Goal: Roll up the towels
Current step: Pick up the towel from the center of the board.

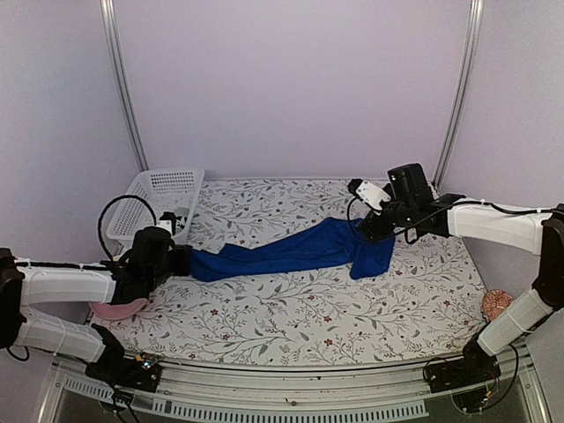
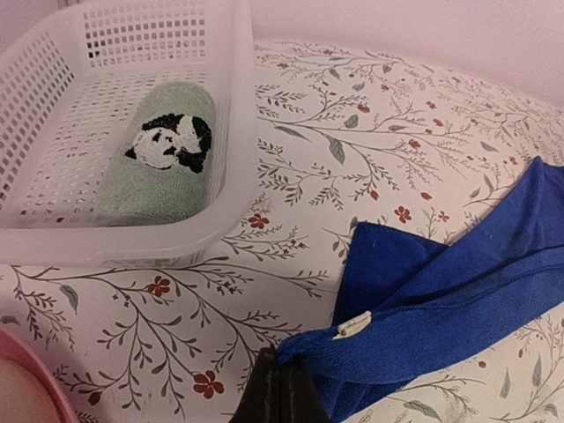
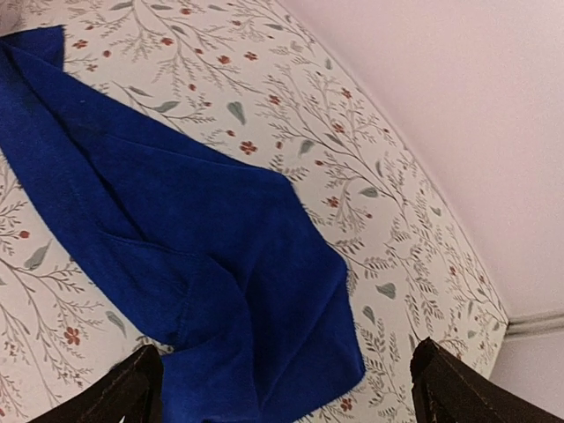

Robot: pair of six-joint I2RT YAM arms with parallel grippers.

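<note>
The long royal-blue towel lies crumpled and stretched across the flowered table. My left gripper is shut on its left corner, and the left wrist view shows the closed fingertips pinching the blue towel beside its white label. My right gripper hovers over the towel's right end with its jaws wide open. In the right wrist view the blue towel lies between and below the two dark fingers, untouched. The pale green towel, rolled and showing a panda patch, lies in the white basket.
The white basket stands at the back left, close to my left arm. A pink dish sits at the table's left edge under that arm. A small round orange thing lies at the right edge. Walls close off the back and sides.
</note>
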